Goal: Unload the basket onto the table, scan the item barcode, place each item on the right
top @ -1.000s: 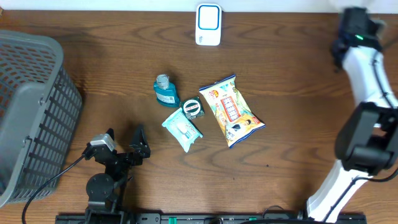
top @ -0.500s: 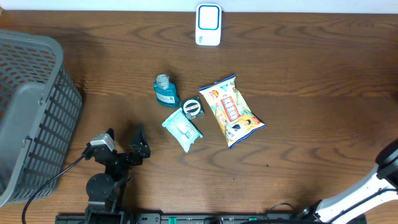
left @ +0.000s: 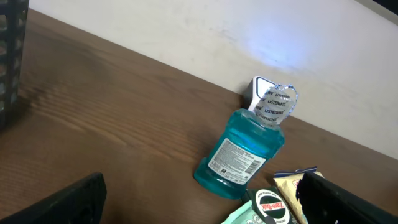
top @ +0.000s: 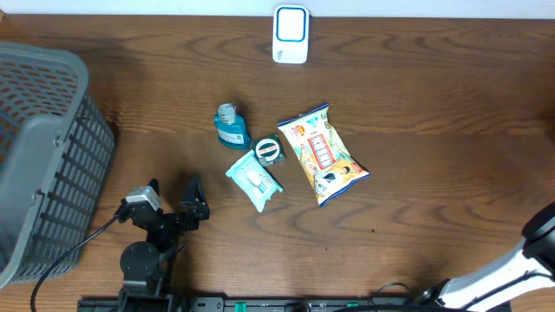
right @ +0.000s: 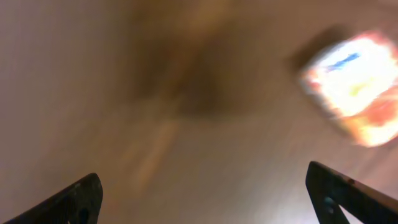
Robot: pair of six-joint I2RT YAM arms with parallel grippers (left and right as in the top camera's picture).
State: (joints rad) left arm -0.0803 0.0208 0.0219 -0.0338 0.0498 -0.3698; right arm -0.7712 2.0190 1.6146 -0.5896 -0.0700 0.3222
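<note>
The items lie loose mid-table: a blue mouthwash bottle [top: 231, 126] standing upright, a small round tin [top: 269, 151], a pale green wipes packet [top: 254, 179] and a yellow snack bag [top: 323, 154]. The white and blue scanner [top: 290, 35] stands at the table's back edge. My left gripper [top: 169, 206] rests near the front edge, open and empty, to the front left of the items. In the left wrist view the bottle [left: 245, 152] stands ahead between the fingers, label facing the camera, with the tin [left: 270, 204] beside it. My right gripper [right: 202, 186] is open and empty; its view is motion-blurred.
A grey mesh basket [top: 43, 156] fills the left side of the table. Part of the right arm [top: 538, 251] shows at the lower right edge of the overhead view. A blurred bright packet [right: 354, 87] shows at the upper right of the right wrist view.
The right arm has swung from the back right corner to the lower right edge of the overhead view, and its jaws have gone from shut to open. The left arm and the items have not moved.
</note>
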